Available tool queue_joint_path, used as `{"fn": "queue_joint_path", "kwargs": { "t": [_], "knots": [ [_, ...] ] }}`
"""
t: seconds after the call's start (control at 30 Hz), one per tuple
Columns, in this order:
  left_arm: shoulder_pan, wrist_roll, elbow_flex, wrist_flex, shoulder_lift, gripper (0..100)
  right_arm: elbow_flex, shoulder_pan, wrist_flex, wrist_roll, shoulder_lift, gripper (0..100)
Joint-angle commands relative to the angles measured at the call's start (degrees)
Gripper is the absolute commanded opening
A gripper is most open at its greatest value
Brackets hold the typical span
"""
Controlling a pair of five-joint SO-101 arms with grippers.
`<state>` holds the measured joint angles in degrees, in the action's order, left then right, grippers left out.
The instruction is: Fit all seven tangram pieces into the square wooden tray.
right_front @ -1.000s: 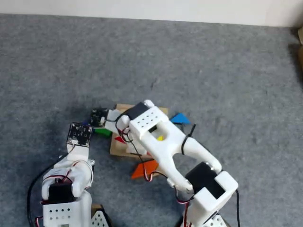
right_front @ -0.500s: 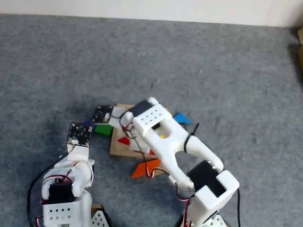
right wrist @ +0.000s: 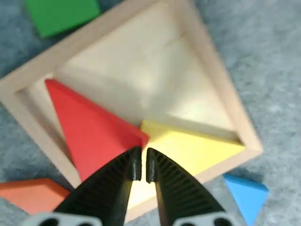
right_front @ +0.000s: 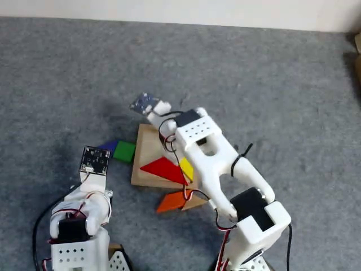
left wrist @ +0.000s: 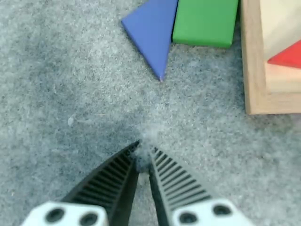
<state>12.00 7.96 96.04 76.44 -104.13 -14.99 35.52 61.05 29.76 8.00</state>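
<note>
Lying beside tray [left wrist: 252, 70] — green piece [left wrist: 205, 20], blue triangle [left wrist: 153, 32]

A grey, felt-like cover [right_front: 271, 84] lay over the whole table, and its nap looked fuzzy and mottled up close in the left wrist view. A white strip [right_front: 169, 8] ran along the far edge of the cover. At the right edge of the high view a brown thing [right_front: 357, 53] poked in, with too little showing to tell what it was. A small dark mark [right_front: 181, 101] sat on the cover towards the middle. In the left wrist view a pale speck [left wrist: 70, 121] lay on the nap.
</note>
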Motion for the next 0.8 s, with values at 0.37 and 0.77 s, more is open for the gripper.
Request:
{"fn": "queue_joint_path", "kwargs": {
  "t": [0.37, 0.77],
  "knots": [
    [0.22, -0.44, 1.19, 0.35, -0.31, 1, -0.31, 0.04, 2.68, 1.32, -0.22, 1.9],
    [0.22, -0.44, 1.19, 0.35, -0.31, 1, -0.75, -14.73, 3.3, -19.34, -18.24, 20.7]
  ]
}}
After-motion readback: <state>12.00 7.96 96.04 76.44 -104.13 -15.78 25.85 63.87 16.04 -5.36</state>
